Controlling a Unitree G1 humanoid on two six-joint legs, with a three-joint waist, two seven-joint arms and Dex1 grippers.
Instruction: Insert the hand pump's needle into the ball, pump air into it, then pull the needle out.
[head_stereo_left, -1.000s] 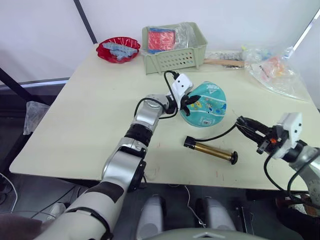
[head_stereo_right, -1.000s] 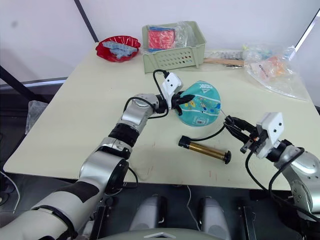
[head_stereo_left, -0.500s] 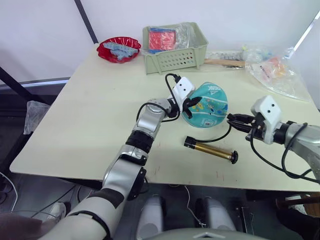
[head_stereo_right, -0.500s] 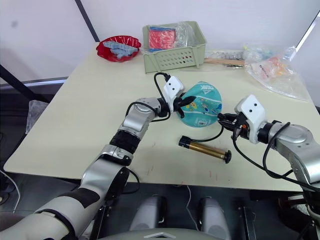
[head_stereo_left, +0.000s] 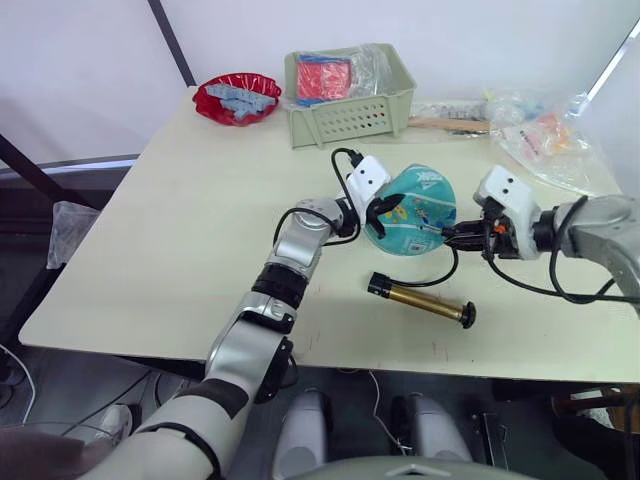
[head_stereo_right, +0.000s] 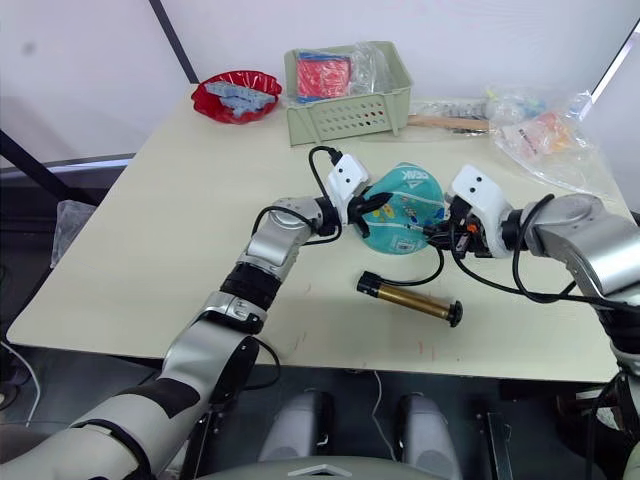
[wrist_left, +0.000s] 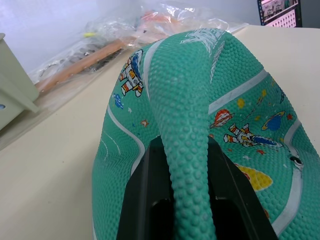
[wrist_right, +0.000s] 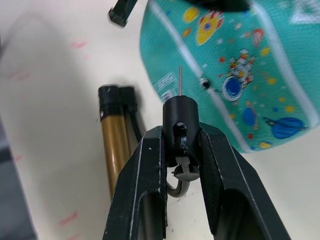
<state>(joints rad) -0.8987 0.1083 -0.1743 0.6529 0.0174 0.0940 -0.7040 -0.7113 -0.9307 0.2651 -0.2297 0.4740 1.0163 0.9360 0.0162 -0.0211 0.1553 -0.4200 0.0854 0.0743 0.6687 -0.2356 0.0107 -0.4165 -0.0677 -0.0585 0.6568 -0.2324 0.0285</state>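
Note:
The teal ball (head_stereo_left: 412, 210), partly deflated and printed with cartoons, lies at the table's middle. My left gripper (wrist_left: 182, 167) is shut on a raised fold of the ball at its left side (head_stereo_left: 380, 208). My right gripper (wrist_right: 179, 145) is shut on the needle's black fitting (wrist_right: 178, 111), close to the ball's right side (head_stereo_left: 462, 232). The thin needle (wrist_right: 179, 80) points at the ball, its tip just beside the small black valve hole (wrist_right: 203, 82). The bronze hand pump (head_stereo_left: 420, 298) lies flat in front of the ball. Its black hose (head_stereo_left: 447, 268) curves up to my right gripper.
A green basket (head_stereo_left: 350, 115) holding a red packet stands behind the ball. A red crinkled bag (head_stereo_left: 237, 98) lies at the back left. Clear plastic bags (head_stereo_left: 550, 135) and a wooden-handled tool (head_stereo_left: 445, 124) lie at the back right.
My right gripper has turned and moved the needle a little leftward, up to the ball's right side. The left gripper keeps its hold on the ball.

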